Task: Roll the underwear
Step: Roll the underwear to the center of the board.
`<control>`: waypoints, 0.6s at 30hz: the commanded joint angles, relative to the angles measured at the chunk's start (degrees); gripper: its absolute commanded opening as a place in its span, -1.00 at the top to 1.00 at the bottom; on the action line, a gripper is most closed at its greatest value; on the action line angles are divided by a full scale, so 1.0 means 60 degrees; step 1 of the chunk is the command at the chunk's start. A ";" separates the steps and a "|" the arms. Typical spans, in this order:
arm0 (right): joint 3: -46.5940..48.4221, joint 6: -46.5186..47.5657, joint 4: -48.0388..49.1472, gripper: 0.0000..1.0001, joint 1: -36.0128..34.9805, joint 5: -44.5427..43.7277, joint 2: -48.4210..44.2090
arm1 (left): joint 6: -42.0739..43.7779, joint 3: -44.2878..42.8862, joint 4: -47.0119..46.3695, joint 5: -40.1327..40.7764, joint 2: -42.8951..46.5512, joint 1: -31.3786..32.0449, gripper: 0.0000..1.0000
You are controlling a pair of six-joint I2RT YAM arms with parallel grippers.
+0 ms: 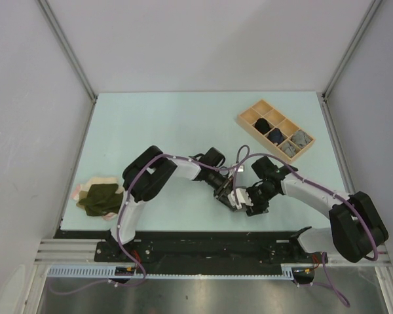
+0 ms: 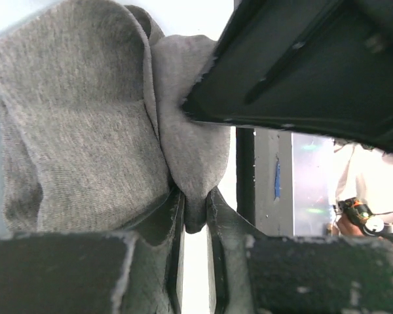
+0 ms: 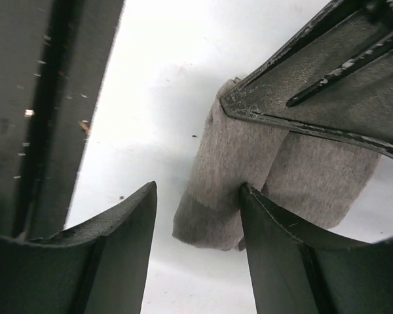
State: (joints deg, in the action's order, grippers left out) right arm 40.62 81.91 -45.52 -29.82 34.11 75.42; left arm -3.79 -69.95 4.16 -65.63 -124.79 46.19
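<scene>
A grey underwear [image 2: 85, 131] hangs bunched just above the table, a fold of it pinched between the jaws of my left gripper [image 2: 195, 196], which is shut on it. From the right wrist view the same grey underwear [image 3: 229, 163] dangles partly between the fingers of my right gripper [image 3: 198, 190]. That gripper stands open; its right finger [image 3: 275, 242] touches the cloth and its left finger is apart from it. Both grippers meet near the table's front middle, left gripper [image 1: 232, 196] and right gripper [image 1: 252, 203], tip to tip.
A pile with an olive green underwear [image 1: 99, 199] on a pale pink one [image 1: 98, 180] lies at the front left edge. A light wooden tray [image 1: 249, 111] with compartments holding dark, navy and grey rolled pieces stands at the back right. Grey walls enclose the table.
</scene>
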 commanded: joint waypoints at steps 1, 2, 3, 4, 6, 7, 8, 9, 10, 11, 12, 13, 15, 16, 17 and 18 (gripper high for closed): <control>-0.0529 -0.0277 0.1211 -0.16 -0.0229 -0.1172 0.0042 | 0.0134 0.0263 0.1123 0.1123 -0.0705 -0.0052 0.65; -0.0588 -0.0292 0.1330 -0.15 -0.0244 -0.1347 0.0057 | 0.0032 0.0277 0.1079 0.1167 -0.0662 -0.0053 0.63; -0.0647 -0.0292 0.1389 -0.14 -0.0259 -0.1407 0.0115 | -0.0056 0.0335 0.0962 0.1225 -0.0589 -0.0053 0.58; -0.0705 -0.0292 0.1462 -0.09 -0.0259 -0.1465 0.0145 | -0.0129 0.0423 0.0831 0.1313 -0.0501 -0.0053 0.55; -0.0764 -0.0307 0.1478 -0.02 -0.0259 -0.1583 0.0262 | -0.0524 0.0876 0.0042 0.1663 0.0067 -0.0140 0.31; -0.0779 -0.0394 0.1507 0.06 -0.0259 -0.1612 0.0320 | -0.0714 0.1110 -0.0426 0.1984 0.0332 -0.0184 0.22; -0.0779 -0.0453 0.1522 0.10 -0.0259 -0.1685 0.0423 | -0.1093 0.1663 -0.1402 0.2161 0.0668 -0.0257 0.14; -0.0779 -0.0468 0.1507 0.14 -0.0244 -0.1700 0.0482 | -0.1285 0.1988 -0.2006 0.2323 0.1339 -0.0388 -0.01; -0.0779 -0.0511 0.1464 0.23 -0.0230 -0.1700 0.0642 | -0.1374 0.2310 -0.2447 0.2730 0.1752 -0.0462 -0.05; -0.0735 -0.0512 0.1420 0.27 -0.0215 -0.1584 0.0701 | -0.1520 0.2922 -0.2872 0.2908 0.2133 -0.0535 -0.10; -0.0677 -0.0512 0.1332 0.31 -0.0186 -0.1482 0.0760 | -0.1521 0.3204 -0.3645 0.3157 0.2485 -0.0638 -0.15; -0.0575 -0.0512 0.1070 0.38 -0.0084 -0.1336 0.0935 | -0.1492 0.3468 -0.3914 0.3377 0.3184 -0.0682 -0.16; -0.0107 -0.0483 0.0428 0.42 0.0092 -0.0706 0.1140 | -0.1361 0.4186 -0.4645 0.3919 0.3760 -0.0784 -0.19; 0.0083 -0.0396 0.0177 0.44 0.0296 -0.0269 0.1344 | -0.1317 0.4406 -0.4896 0.4008 0.4140 -0.0814 -0.20; 0.0462 -0.0322 -0.0072 0.45 0.0385 -0.0047 0.1477 | -0.1215 0.4799 -0.5072 0.4241 0.4361 -0.0843 -0.20; 0.0684 -0.0263 -0.0641 0.45 0.0473 0.0158 0.1638 | -0.1112 0.5050 -0.5610 0.4345 0.4552 -0.0844 -0.22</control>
State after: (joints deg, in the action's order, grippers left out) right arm 40.82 79.77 -38.94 -29.17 30.94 81.08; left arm -11.99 -44.40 -17.61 -47.72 -103.42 41.80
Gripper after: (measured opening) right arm 0.357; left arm 0.598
